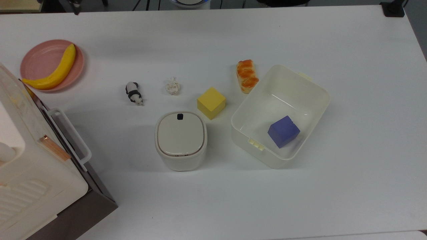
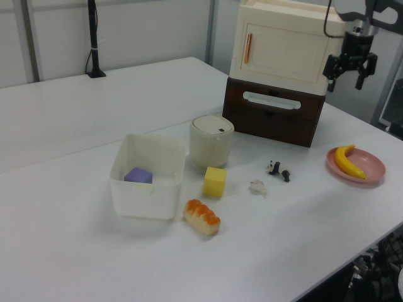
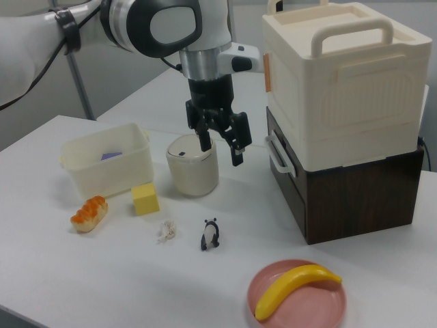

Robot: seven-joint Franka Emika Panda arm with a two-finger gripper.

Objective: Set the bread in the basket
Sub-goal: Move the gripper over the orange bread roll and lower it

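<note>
- The bread (image 1: 247, 76) is lying flat on the white table (image 1: 350, 186), just outside the basket (image 1: 318, 87) wall, right next to the corner on the top view's left. Nothing is touching it.
- The basket's open and holds a purple cube (image 1: 283, 131), with plenty of bare floor beside it.
- A yellow cube (image 1: 211, 102) sits near the bread on its other side, so there's not loads of room there.
- The gripper (image 3: 220, 142) is up in the air with fingers spread and empty, well away from the loaf, above the pink plate (image 2: 376, 165) end of the table.
- My take: it's only the reach so far. Come down over the loaf's middle, pinch across the short width, and lift clear of the rim before moving over.
</note>
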